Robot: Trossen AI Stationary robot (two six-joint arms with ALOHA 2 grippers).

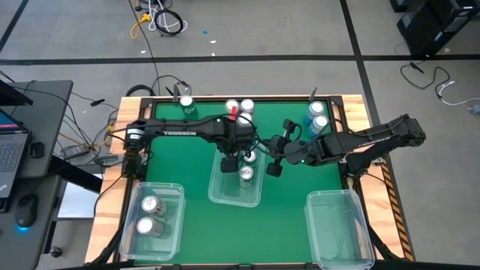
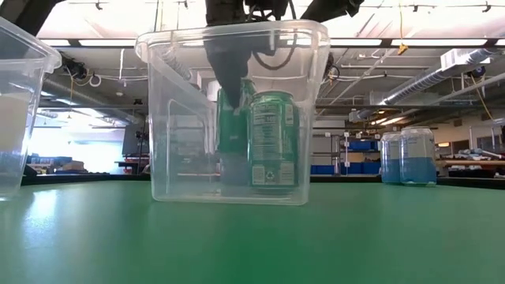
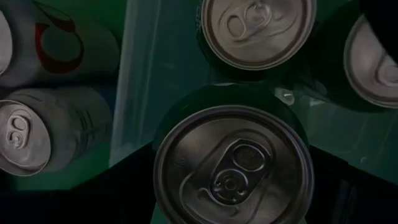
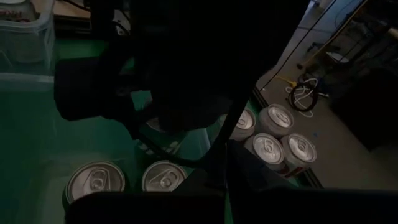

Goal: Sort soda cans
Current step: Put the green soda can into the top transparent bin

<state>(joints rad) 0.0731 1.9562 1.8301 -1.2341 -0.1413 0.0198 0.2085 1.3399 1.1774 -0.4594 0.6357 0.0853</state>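
Nearest the low camera, the clear plastic rectangular middle bin stands on the green worktop holding green aluminium soda cans, one showing a recycling mark on its label; other print is too small to read. The left gripper hangs over this bin, jaws spread around a green can's silver top, judged to be lowering it among its own colour. "TROSSEN" reads along the left arm. The right gripper waits just beside, jaws closed, empty. Silver-white cans lie in the left bin; blue cans stand unsorted at the far edge.
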